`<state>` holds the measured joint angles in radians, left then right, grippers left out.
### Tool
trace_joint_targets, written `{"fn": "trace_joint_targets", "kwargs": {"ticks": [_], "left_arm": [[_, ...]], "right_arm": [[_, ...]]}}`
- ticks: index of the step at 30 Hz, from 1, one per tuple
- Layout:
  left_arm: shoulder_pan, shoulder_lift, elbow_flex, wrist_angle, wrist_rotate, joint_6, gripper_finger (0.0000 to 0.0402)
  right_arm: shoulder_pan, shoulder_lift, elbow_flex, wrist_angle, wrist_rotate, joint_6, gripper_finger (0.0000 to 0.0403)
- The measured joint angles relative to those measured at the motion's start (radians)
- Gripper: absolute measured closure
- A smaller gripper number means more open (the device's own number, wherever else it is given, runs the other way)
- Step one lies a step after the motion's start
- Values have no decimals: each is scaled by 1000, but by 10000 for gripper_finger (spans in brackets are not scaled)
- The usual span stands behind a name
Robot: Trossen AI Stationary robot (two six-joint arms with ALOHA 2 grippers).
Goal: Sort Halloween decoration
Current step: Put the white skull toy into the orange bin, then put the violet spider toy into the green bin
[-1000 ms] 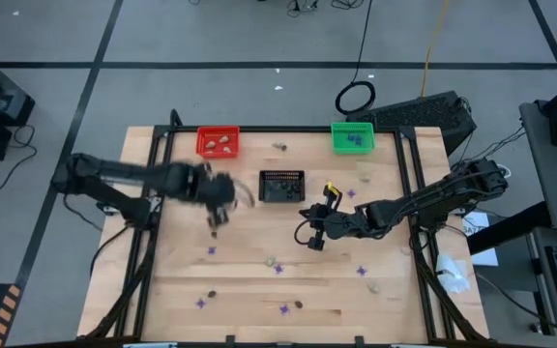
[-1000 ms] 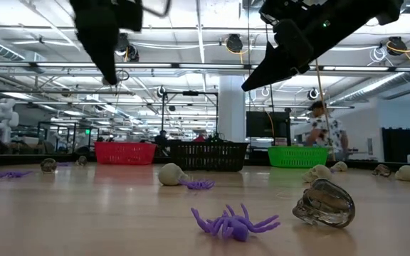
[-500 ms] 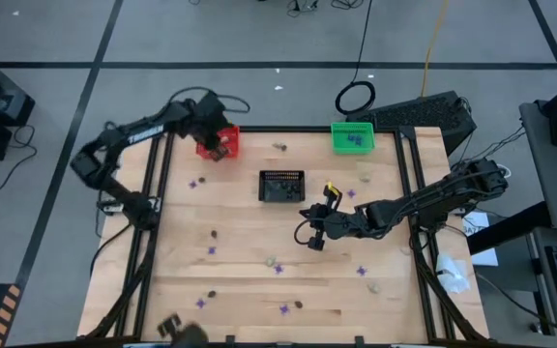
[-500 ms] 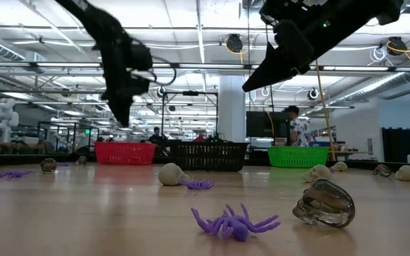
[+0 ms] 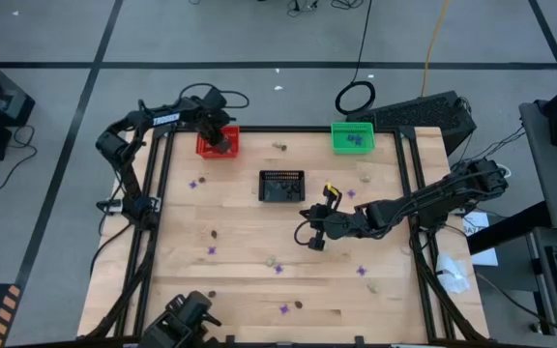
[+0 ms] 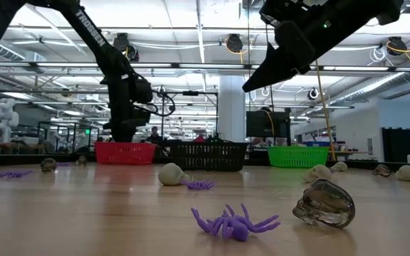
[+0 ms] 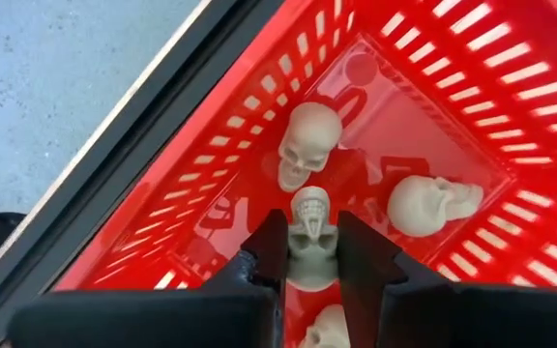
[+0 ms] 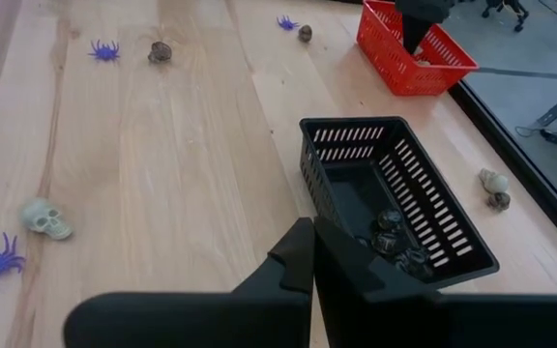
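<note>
Left gripper (image 7: pixel 312 253) sits over the red basket (image 5: pixel 205 145) at the table's far left corner, fingers clamped on a pale beige skull (image 7: pixel 309 227). The skull is smooth and matte, with moulded eye sockets and teeth. It hangs just above the basket floor. Three more beige skulls lie inside: one (image 7: pixel 307 143) beyond the held one, one (image 7: pixel 431 204) beside it, one (image 7: pixel 323 331) partly hidden below the fingers. Basket walls are glossy red plastic lattice with slotted openings.

Right gripper (image 8: pixel 311 253) hovers above the table centre-right, near the black basket (image 8: pixel 433 227); its fingers are pressed together, holding nothing. The black basket is a rectangular slotted lattice and holds several dark, shiny, lumpy bits (image 8: pixel 390 237).

Green basket (image 5: pixel 352 136) stands at the far right edge with purple items inside, shape unclear.

Loose on the light wood-grain table (image 5: pixel 249 242):
- purple spiders, soft-looking and thin-legged, one (image 6: pixel 232 222) near the low camera and one (image 6: pixel 199 184) farther back;
- a dark translucent skull (image 6: pixel 324 203), glossy, just beside the near spider;
- a beige skull (image 6: pixel 170 173) touching the farther spider;
- more skulls and spiders scattered toward the near edge and the sides.
</note>
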<state>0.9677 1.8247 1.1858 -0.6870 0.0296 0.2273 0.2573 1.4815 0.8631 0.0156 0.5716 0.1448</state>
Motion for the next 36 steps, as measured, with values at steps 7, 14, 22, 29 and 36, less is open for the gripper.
{"fn": "trace_joint_targets", "kwargs": {"ticks": [7, 14, 22, 29, 36], "left_arm": [[-1, -23, 2, -22, 0, -9, 265], [-40, -153, -12, -7, -5, -33, 242], [-200, -437, -188, 215, -5, -94, 313], [-410, -714, -448, 510, -6, -144, 356], [-617, -929, -676, 733, -6, -206, 366]], "right_arm": [[-1, 0, 0, -23, -26, 12, 403], [-4, 0, 0, -26, -124, 27, 403], [9, 15, 0, -16, -132, 53, 382], [33, 96, 0, 115, -214, 79, 335], [59, 242, 52, 175, -287, 128, 279]]}}
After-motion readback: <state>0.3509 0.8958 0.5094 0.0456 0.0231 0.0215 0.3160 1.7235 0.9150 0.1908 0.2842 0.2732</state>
